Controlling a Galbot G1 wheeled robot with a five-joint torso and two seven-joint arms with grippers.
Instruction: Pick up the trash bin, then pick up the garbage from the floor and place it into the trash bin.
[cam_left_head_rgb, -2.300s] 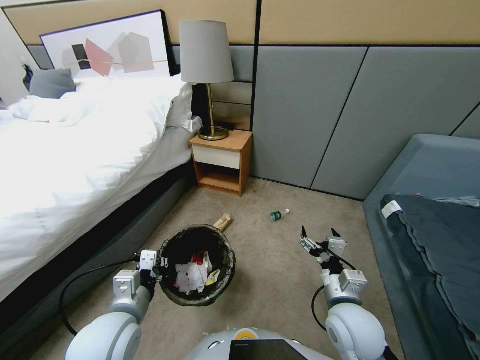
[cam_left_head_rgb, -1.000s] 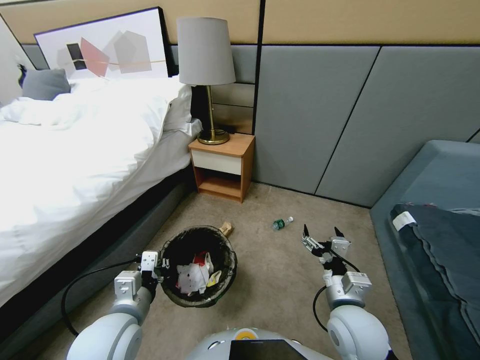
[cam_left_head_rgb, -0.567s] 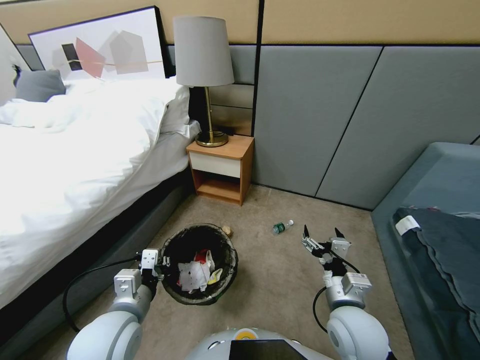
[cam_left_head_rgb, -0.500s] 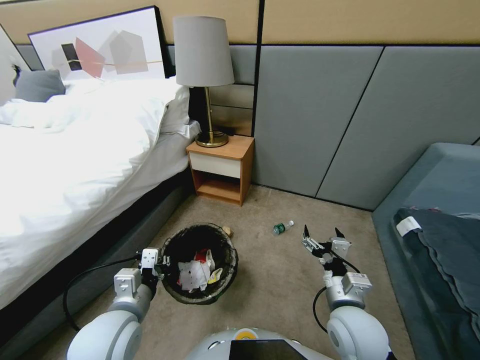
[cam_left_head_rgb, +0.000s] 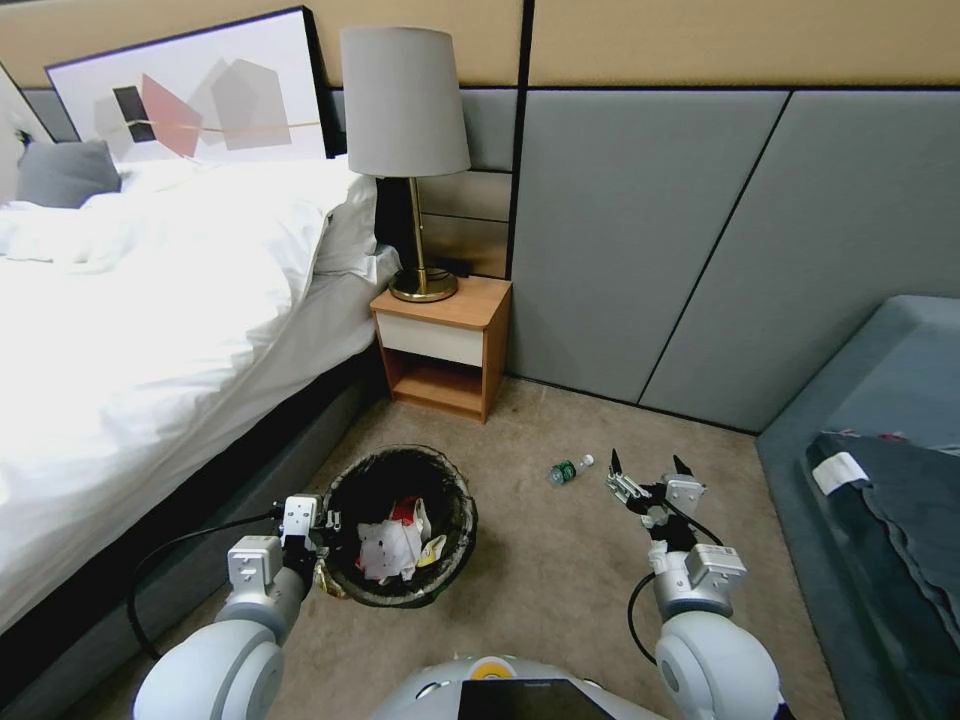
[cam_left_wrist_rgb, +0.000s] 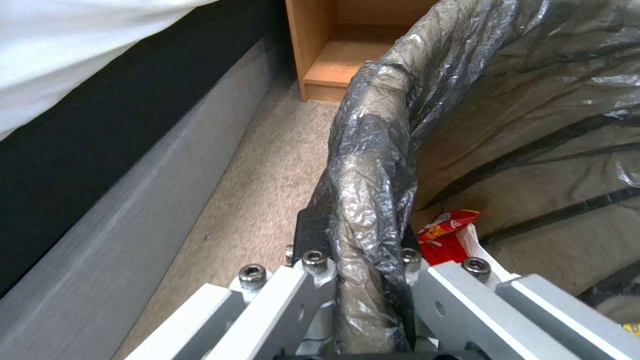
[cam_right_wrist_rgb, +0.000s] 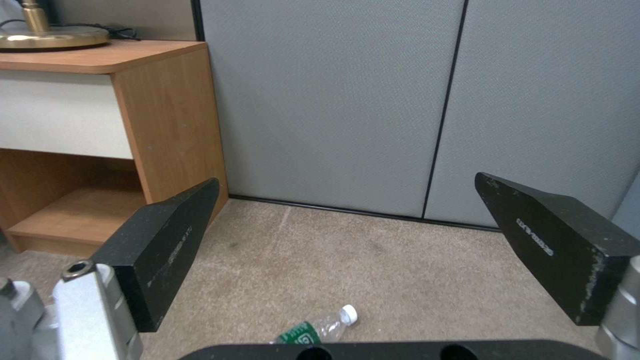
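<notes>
Low in the head view, at about nine o'clock from the middle of the carpet, the left pincer (cam_left_head_rgb: 322, 535) is clamped on the rim of the trash bin (cam_left_head_rgb: 345, 480), its fingers (cam_left_wrist_rgb: 303, 252) pressed either side of the dark bag folded over that rim, as the left wrist view shows close up. Inside the trash bin lies the garbage (cam_left_head_rgb: 395, 545): white paper wads with a red-and-white wrapper and a yellow scrap among them; the red wrapper (cam_left_wrist_rgb: 443, 235) sits just beyond the gripped rim. The bin stands beside the bed (cam_left_head_rgb: 150, 330), whose grey base runs along at its nine o'clock, and the nightstand (cam_left_head_rgb: 442, 345) stands at its twelve o'clock, carrying a lamp (cam_left_head_rgb: 405, 110) with a brass foot. At about two o'clock from the carpet's middle the right pincer (cam_left_head_rgb: 648, 478) hangs above the floor with its black fingers (cam_right_wrist_rgb: 170, 235) spread wide and nothing between them. A small green-labelled bottle (cam_left_head_rgb: 567, 469) lies on its side on the carpet just beside that pincer, at its nine o'clock; the right wrist view shows the bottle (cam_right_wrist_rgb: 313, 327) low between the spread fingers, on the floor short of the grey wall panels (cam_left_head_rgb: 700, 230). A grey sofa (cam_left_head_rgb: 880, 400) stands at three o'clock.
</notes>
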